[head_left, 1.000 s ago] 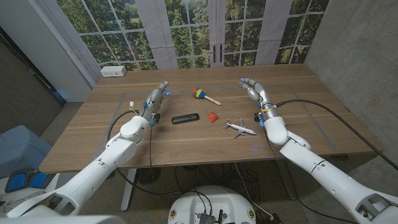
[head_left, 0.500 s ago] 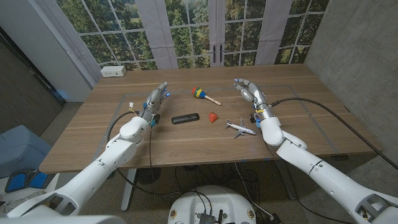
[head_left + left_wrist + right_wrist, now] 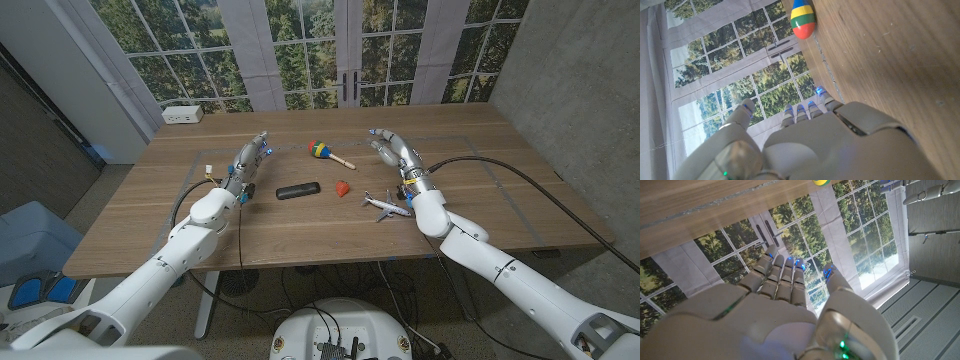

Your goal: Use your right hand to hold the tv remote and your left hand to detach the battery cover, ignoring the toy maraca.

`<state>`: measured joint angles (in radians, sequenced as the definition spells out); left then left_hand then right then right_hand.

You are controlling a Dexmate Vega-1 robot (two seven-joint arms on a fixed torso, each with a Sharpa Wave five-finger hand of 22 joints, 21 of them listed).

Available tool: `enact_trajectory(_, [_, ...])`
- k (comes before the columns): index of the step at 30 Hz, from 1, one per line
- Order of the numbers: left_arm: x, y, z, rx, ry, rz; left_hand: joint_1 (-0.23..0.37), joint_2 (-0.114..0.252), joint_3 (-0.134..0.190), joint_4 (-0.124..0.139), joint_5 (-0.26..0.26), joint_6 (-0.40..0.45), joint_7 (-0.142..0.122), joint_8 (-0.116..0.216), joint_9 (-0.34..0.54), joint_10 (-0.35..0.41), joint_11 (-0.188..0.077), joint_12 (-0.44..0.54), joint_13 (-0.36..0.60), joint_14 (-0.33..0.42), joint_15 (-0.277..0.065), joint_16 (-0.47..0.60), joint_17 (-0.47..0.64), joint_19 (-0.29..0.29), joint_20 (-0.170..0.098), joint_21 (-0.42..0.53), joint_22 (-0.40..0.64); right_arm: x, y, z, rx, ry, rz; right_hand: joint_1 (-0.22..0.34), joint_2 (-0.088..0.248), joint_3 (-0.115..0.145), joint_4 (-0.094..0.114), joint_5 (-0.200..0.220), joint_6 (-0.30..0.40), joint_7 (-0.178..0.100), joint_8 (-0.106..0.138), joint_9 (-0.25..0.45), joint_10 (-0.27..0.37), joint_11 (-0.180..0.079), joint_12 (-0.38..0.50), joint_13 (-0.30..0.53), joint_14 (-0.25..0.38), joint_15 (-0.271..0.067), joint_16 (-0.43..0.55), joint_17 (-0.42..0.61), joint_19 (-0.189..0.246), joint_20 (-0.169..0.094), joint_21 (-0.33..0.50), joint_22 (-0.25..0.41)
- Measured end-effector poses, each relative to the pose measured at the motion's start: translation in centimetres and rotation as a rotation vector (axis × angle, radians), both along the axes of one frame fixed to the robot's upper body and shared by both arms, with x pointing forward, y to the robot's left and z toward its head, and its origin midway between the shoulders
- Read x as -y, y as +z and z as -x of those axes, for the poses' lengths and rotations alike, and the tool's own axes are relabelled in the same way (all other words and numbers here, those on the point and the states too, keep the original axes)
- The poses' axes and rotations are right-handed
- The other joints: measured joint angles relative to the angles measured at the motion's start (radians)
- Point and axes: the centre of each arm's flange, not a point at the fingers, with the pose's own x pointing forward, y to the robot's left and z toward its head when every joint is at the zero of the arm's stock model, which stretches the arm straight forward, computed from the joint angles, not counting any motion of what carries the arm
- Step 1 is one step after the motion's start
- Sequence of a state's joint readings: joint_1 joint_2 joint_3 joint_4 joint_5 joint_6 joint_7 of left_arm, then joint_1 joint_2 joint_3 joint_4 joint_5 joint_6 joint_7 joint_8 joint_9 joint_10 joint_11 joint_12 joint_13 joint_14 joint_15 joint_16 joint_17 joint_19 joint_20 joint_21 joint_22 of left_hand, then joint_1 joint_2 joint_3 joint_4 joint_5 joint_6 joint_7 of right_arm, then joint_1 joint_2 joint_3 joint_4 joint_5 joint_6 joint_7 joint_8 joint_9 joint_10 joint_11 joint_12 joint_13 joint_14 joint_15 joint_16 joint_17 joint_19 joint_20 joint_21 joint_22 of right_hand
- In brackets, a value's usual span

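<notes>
**Both hands raised and empty; remote untouched at centre**

Wooden planks form the surface (image 3: 150,215), which stands before tall paned windows looking onto trees. A white box (image 3: 183,114) sits at its far left corner.

Your left hand (image 3: 250,160) is over the left-centre of the surface with its fingers extended and slightly apart, holding nothing. In the left wrist view the left hand (image 3: 805,145) shows its fingers side by side, with the thumb set off from them, and nothing between them.

Your right hand (image 3: 392,150) is over the right-centre of the surface, fingers gently curved and parted, empty. In the right wrist view the right hand (image 3: 785,310) shows its fingers close together and the thumb apart, with nothing in them.

The tv remote (image 3: 298,190), a dark bar, lies flat near the middle of the surface, between your two hands and nearer the left one; neither hand touches it. You cannot tell from these views where its battery cover lies.

The toy maraca (image 3: 328,152) lies beyond the remote, its striped head toward the left hand and its handle pointing right; its striped head (image 3: 803,19) also appears in the left wrist view. A small red object (image 3: 342,187) sits just right of the remote. A toy airplane (image 3: 385,206) lies nearer you, close beside the right wrist.
</notes>
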<state>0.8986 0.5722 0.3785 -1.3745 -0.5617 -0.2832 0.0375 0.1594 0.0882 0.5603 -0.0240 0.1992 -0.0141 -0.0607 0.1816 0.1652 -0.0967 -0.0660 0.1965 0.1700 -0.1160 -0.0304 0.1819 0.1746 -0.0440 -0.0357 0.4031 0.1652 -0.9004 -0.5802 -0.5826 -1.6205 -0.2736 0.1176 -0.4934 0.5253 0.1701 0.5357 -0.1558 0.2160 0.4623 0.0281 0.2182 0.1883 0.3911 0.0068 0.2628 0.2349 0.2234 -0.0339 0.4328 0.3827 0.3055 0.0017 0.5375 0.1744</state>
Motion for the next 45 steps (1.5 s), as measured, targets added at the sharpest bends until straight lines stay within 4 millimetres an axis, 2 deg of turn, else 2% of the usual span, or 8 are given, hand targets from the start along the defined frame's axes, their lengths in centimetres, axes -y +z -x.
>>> enact_trajectory(35, [1.1,-0.6,1.0,-0.004,0.004,0.006,-0.016,0.003,-0.004,-0.004,0.0,0.0,0.0,0.0,0.0,0.005,-0.005,0.0,0.0,0.005,-0.005,0.0,-0.003,0.009,0.001,-0.008,0.0,-1.9,-1.0,0.7,-0.011,0.048,0.155,-0.004,0.004,-0.004,-0.004,0.0,-0.002,-0.009,-0.008,0.005,0.0,0.0,0.0,0.0,0.0,0.0,0.004,0.01,0.007,0.007,0.0,0.0])
enact_trajectory(40, [1.2,-0.7,1.1,-0.003,0.008,0.006,-0.016,0.003,-0.004,-0.004,0.0,0.0,0.0,0.0,0.0,0.005,-0.005,0.0,0.0,0.005,-0.005,0.0,-0.003,0.009,0.001,-0.016,0.0,-2.1,-1.0,0.7,-0.014,0.052,0.178,-0.004,0.004,-0.004,-0.004,0.0,-0.01,-0.017,-0.011,0.005,0.0,0.0,0.0,0.0,0.0,0.0,0.004,0.009,0.007,0.007,0.0,0.0])
enact_trajectory(43, [1.2,-0.7,1.1,-0.002,0.01,0.006,-0.016,0.003,-0.004,-0.004,0.0,0.0,0.0,0.0,0.0,0.005,-0.005,0.0,0.0,0.005,-0.005,0.0,-0.002,0.009,0.002,-0.016,0.0,-2.3,-0.9,0.7,-0.012,0.054,0.195,-0.004,0.004,-0.005,-0.005,0.0,-0.02,-0.027,-0.015,0.005,-0.011,-0.011,-0.004,0.0,0.0,0.0,0.004,0.009,0.007,0.007,0.0,0.0])
enact_trajectory(45, [1.3,-0.7,1.2,-0.001,0.011,0.006,-0.016,0.003,-0.004,-0.004,0.0,0.0,0.0,0.0,0.0,0.005,-0.005,0.0,0.0,0.005,-0.005,0.0,-0.002,0.013,0.005,-0.016,0.0,-2.5,-1.0,0.8,-0.008,0.05,0.209,0.011,-0.01,-0.006,-0.011,0.0,-0.023,-0.031,-0.015,0.005,-0.016,-0.015,-0.004,0.0,-0.006,-0.006,0.004,0.009,0.007,0.007,0.0,0.0])
